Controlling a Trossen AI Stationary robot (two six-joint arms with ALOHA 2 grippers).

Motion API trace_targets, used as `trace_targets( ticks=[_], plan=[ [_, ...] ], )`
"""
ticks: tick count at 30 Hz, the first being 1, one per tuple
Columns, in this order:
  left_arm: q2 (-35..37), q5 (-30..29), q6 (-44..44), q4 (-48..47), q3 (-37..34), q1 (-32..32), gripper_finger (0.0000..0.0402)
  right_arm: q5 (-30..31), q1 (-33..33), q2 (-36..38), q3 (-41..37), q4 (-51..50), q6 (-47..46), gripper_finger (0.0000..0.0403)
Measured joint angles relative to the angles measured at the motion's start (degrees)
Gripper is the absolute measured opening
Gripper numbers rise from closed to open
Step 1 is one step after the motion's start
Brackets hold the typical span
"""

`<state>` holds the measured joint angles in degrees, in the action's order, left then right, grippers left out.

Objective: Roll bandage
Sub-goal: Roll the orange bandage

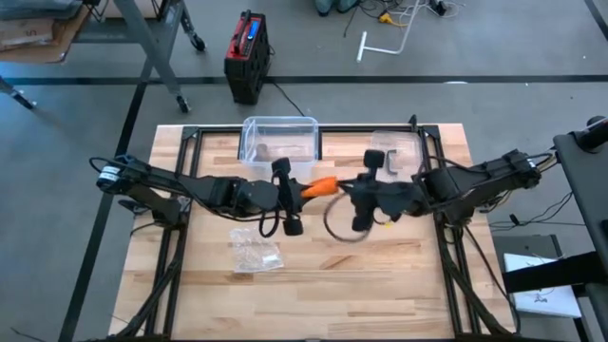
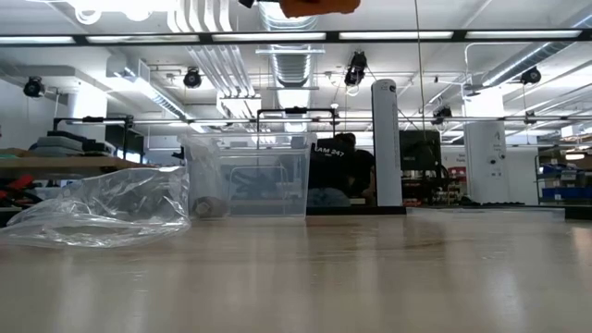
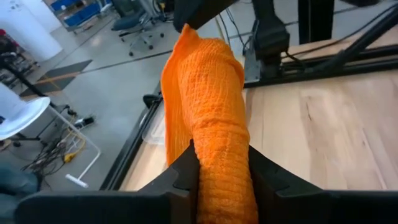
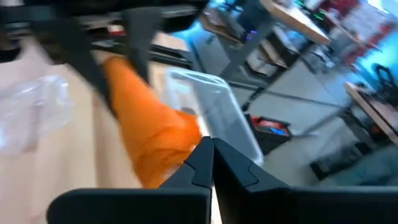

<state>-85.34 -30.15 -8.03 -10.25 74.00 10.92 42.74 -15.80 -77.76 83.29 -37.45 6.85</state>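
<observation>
The wooden tabletop (image 1: 380,275) carries everything here, its black frame rails running along both side edges. Both dark arms reach in from the sides and meet above the middle, a little nearer the far edge than the near one. Against the far edge, left of centre, sits a clear plastic bin (image 1: 279,141) with something pale lying in it, and just beside it toward the far right corner rests a flat clear lid (image 1: 397,152). A crumpled clear plastic bag (image 1: 255,251) lies on the boards left of centre, closer to the near edge and well apart from the bin. Held up off the table between the two arms is the orange bandage (image 1: 321,186), a soft knitted strip, partly bunched into a thick fold; from table height only its underside shows, high above the boards. The left gripper (image 3: 222,167) is clamped around one end of the bandage, the fabric squeezed between its two dark fingers. The right gripper (image 4: 211,163) has its fingers pressed fully together, right at the other end of the orange strip, and I cannot tell whether any cloth is actually pinched between them.
</observation>
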Motion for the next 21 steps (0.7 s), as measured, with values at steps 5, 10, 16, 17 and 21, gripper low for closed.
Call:
trace_targets(
  ticks=[5, 10, 16, 17, 21],
  plan=[
    [0.02, 0.81, -0.48, -1.67, 0.02, 0.04, 0.0060, -3.33, -2.63, 0.51, 0.00, 0.06, 9.21, 0.0027],
    [0.04, 9.67, -1.13, -2.43, 0.02, -0.03, 0.0070, -3.57, -5.61, 0.95, 0.00, -0.01, 20.90, 0.0088],
    [0.09, 18.56, -2.00, -3.32, 0.02, -0.05, 0.0063, -7.36, -8.27, 0.72, -0.05, -0.87, 28.26, 0.0119],
    [0.09, 19.30, -2.01, -3.32, 0.02, -0.04, 0.0061, -8.81, -8.43, 0.66, -0.07, -0.87, 27.98, 0.0118],
    [0.09, 20.69, -2.01, -3.44, 0.02, -0.07, 0.0064, -13.91, -8.56, 0.66, -0.09, -0.85, 24.36, 0.0101]
  ],
)
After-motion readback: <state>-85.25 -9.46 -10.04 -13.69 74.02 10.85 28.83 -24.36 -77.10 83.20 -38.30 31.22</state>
